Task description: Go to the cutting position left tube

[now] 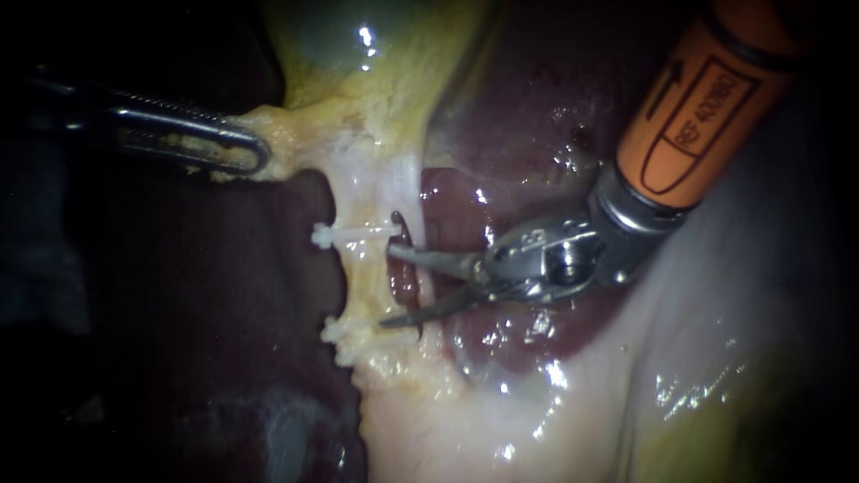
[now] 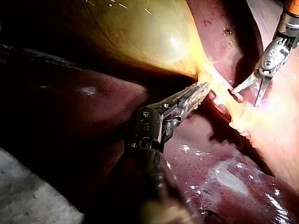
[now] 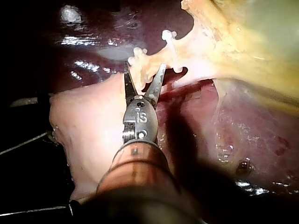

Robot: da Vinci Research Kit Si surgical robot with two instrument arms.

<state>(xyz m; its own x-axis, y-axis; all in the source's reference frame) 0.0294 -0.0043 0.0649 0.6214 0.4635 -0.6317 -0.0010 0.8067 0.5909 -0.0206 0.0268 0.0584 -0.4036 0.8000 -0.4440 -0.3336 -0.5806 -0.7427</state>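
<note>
A pale tube point(image 1: 362, 282) runs down from the yellow gallbladder point(image 1: 376, 80) and carries three white clips, an upper clip point(image 1: 344, 234) and two lower clips point(image 1: 342, 331). My right instrument point(image 1: 386, 286), on an orange shaft, has thin blades. They stand open beside the stretch between the clips, their tips at the tube's right edge. In the right wrist view the blades point(image 3: 144, 70) reach only the tube's near edge. My left instrument point(image 1: 242, 152) is shut on yellow tissue at the gallbladder's neck point(image 1: 277, 148) and holds it out to the left; it also shows in the left wrist view point(image 2: 196, 93).
Dark red liver point(image 1: 519, 134) lies behind and to the right of the tube. A narrow dark red strand point(image 1: 404, 268) runs just right of the tube, behind the blades. Pale glistening tissue point(image 1: 501, 420) spreads below.
</note>
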